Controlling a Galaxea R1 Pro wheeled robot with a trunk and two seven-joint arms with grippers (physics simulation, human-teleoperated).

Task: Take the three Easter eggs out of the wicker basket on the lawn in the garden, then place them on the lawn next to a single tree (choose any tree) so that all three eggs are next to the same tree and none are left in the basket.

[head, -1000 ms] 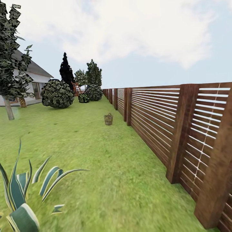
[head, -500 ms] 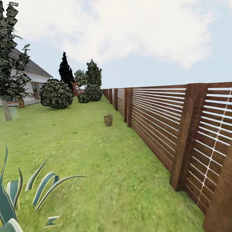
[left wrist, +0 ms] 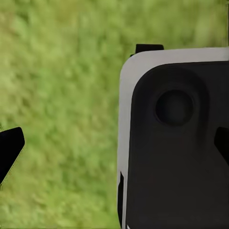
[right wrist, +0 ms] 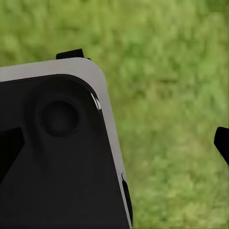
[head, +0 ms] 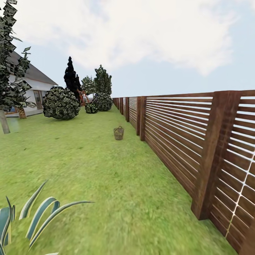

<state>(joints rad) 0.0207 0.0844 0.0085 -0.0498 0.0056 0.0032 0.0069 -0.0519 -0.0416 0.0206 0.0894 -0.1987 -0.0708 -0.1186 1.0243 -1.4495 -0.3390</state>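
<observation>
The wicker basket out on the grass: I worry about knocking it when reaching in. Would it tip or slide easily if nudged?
The wicker basket stands upright, alone on the lawn, apart from the fence, so nothing would brace it. It seems to narrow toward its base, so a push near the rim might tip it. Woven wicker is probably light; grass may resist sliding.

A black panel (left wrist: 176,143) with a white rim and a round dimple fills the left wrist view's right side. Black fingertips (left wrist: 9,150) poke in at both edges.

Bright, even daylight, shadowless; soft blur on the near lawn (head: 117,198); wide-angle stretch at edges.
</observation>
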